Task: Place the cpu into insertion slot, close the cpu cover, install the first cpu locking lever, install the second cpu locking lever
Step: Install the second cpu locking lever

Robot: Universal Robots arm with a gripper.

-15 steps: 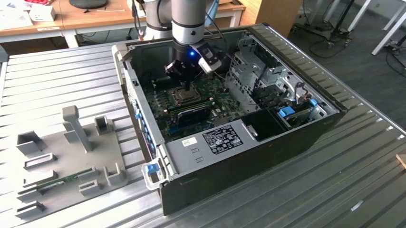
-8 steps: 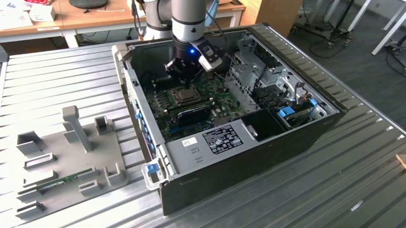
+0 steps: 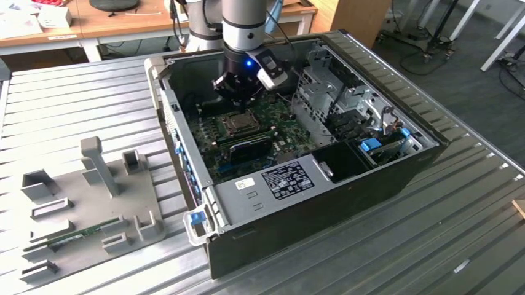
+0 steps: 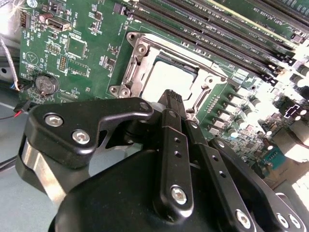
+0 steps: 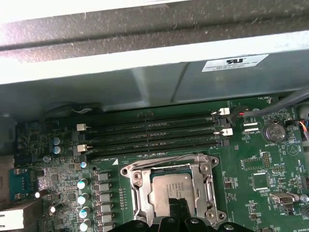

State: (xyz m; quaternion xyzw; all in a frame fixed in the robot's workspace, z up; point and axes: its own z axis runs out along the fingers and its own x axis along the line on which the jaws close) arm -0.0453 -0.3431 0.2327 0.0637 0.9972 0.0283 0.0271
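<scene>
In the exterior view, an open computer case lies on a slatted metal table, and the green motherboard inside serves as the landmark. The gripper hangs just above the motherboard's far end, right beside the insertion slot, which reads as a small square with a pale centre. The arm's body hides the fingertips here, so their stance cannot be read from this angle. A grey fixture tray sits on the table well apart from the case, on the exterior view's left.

In the second wrist view, the gripper crosses the foreground and covers the near edge of the insertion slot. The fingers are pressed together into one narrow tip with nothing between them. The cpu lies flat in the slot, its pale top partly washed out by glare. The cpu cover lies down around it as a silvery frame. Long memory slots run beside the socket.

In the first wrist view, the cpu sits square inside the cpu cover, its edges parallel to the memory slots. The fingertips hide the chip's lower edge. Whether the locking levers are latched is hard to make out.
</scene>
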